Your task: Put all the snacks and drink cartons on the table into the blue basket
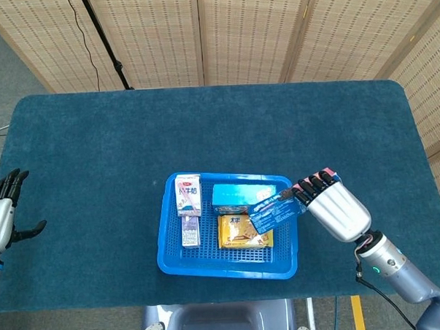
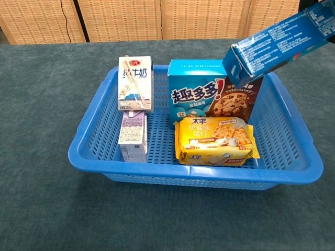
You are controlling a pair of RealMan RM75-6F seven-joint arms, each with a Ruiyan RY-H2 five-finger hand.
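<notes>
Nearest, in the chest view, the blue basket point(image 2: 91, 157) is seen on the teal table point(image 1: 95, 156), and four items are contained in it. A yellow cracker packet point(image 2: 215, 141) is laid flat toward the near right; a purple drink carton point(image 2: 133, 136) is laid on its side at the near left. Behind these, a white milk carton point(image 2: 136, 83) is laid face up and a blue cookie box point(image 2: 209, 91) is stood upright along the far side. Above the basket's right part a second blue box point(image 1: 275, 212) — tilted, one end lowest — is held aloft by the right hand point(image 1: 333, 207), whose fingers are wrapped around its upper end. Well apart, at the table's left edge, the left hand point(image 1: 4, 211) is held with fingers spread — nothing is grasped.
</notes>
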